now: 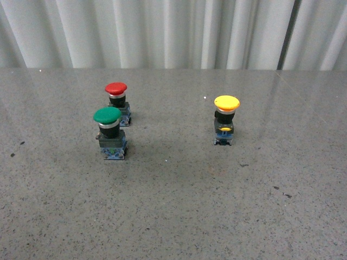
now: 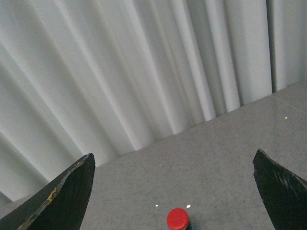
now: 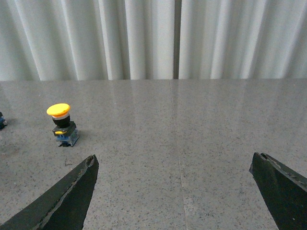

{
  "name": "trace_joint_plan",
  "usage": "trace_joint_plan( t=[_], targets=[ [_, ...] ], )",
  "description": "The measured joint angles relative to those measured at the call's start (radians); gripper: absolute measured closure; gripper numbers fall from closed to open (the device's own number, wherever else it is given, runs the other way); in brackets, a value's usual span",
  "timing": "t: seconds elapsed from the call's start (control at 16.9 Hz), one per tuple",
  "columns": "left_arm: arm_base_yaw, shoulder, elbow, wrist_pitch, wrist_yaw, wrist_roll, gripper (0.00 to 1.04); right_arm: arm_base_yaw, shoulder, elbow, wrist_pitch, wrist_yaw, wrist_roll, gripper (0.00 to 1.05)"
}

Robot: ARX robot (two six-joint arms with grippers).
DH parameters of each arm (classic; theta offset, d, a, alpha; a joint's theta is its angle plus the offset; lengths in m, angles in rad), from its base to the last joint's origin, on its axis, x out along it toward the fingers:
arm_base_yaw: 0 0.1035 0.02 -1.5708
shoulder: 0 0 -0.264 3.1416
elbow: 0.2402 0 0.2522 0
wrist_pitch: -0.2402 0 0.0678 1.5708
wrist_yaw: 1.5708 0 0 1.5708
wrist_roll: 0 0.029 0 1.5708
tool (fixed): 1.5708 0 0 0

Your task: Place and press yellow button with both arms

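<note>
front view showed the yellow button [image 1: 226, 119] standing apart, ungrasped, since left gripper [image 2: 173, 153] and right gripper [image 3: 175, 155] gaped wide, empty.

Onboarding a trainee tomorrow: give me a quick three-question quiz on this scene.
1. True or false: in the front view, the yellow button stands to the right of the green button.
2. Which one shows in the left wrist view? A yellow button, B red button, C green button.
3. Fill in: the left claw and the right claw are both ____.
Key: 1 true; 2 B; 3 open.
</note>
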Motion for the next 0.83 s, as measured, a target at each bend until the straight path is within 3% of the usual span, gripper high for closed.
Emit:
trace_joint_plan(
  t=[0.06, 0.12, 0.24, 0.53, 0.59, 0.83],
  targets=[
    [0.011, -0.092, -0.069, -0.011, -0.001, 0.023, 0.07, 0.000, 0.000, 0.000, 0.000, 0.000, 0.000, 0.07],
    [0.044, -0.211, -0.150, -0.074, -0.064, -0.056, 0.19, 0.000, 0.000, 0.000, 0.000, 0.000, 0.000, 0.07],
    [0.183, -0.410, -0.346, -0.055, -0.020, -0.235, 0.40, 0.000, 0.000, 0.000, 0.000, 0.000, 0.000, 0.07],
    [0.327, -0.595, -0.630, 0.010, 0.146, -0.343, 0.96, 0.000, 0.000, 0.000, 0.000, 0.000, 0.000, 0.07],
    [0.349, -0.628, -0.660, 0.018, 0.168, -0.353, 1.03, 0.000, 0.000, 0.000, 0.000, 0.000, 0.000, 0.07],
    [0.413, -0.726, -0.758, 0.019, 0.238, -0.353, 1.03, 0.000, 0.000, 0.000, 0.000, 0.000, 0.000, 0.07]
  ],
)
